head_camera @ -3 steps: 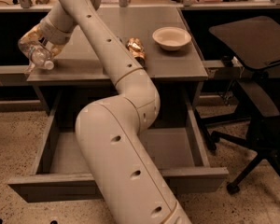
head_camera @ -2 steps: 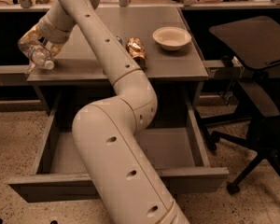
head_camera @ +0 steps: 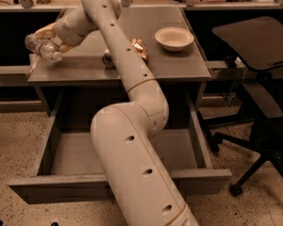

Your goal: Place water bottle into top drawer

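Observation:
The water bottle (head_camera: 41,49), clear crinkled plastic, is held tilted over the left edge of the grey table (head_camera: 85,68). My gripper (head_camera: 51,40) is shut on it, with pale fingers on either side of its body. The top drawer (head_camera: 66,188) stands pulled open below the table, wide, shallow and grey. Its inside shows nothing but its bare bottom on the left. My arm crosses in front of its middle and hides its handle.
A white bowl (head_camera: 174,37) sits at the table's back right. A gold-brown can (head_camera: 140,49) lies mid-table, and another can (head_camera: 107,58) is partly hidden behind my arm. A black office chair (head_camera: 254,46) stands to the right of the table and drawer.
My gripper has closed further around the water bottle. The lower arm has shifted slightly right over the drawer.

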Controlling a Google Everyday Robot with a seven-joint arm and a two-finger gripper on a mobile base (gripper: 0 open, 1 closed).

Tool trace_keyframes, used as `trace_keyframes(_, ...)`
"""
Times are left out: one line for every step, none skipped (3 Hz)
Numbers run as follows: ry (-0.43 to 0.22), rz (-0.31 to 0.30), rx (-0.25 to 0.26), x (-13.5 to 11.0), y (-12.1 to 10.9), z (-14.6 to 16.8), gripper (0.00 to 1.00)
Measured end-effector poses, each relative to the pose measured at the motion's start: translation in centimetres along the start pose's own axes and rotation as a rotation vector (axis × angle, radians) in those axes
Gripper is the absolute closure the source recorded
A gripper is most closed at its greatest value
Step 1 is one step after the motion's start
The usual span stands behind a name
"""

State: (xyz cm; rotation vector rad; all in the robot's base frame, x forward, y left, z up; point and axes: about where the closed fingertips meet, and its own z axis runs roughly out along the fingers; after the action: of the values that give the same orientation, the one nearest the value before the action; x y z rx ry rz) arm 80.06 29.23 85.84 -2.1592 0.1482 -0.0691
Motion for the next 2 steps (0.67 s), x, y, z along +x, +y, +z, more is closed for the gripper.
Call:
trace_keyframes(-0.015,0.033,0.126,0.9,-0.3,-1.4,1.0)
trace_keyframes(0.032,-0.031,0.098,0.6,-2.3,-4.0,1.0)
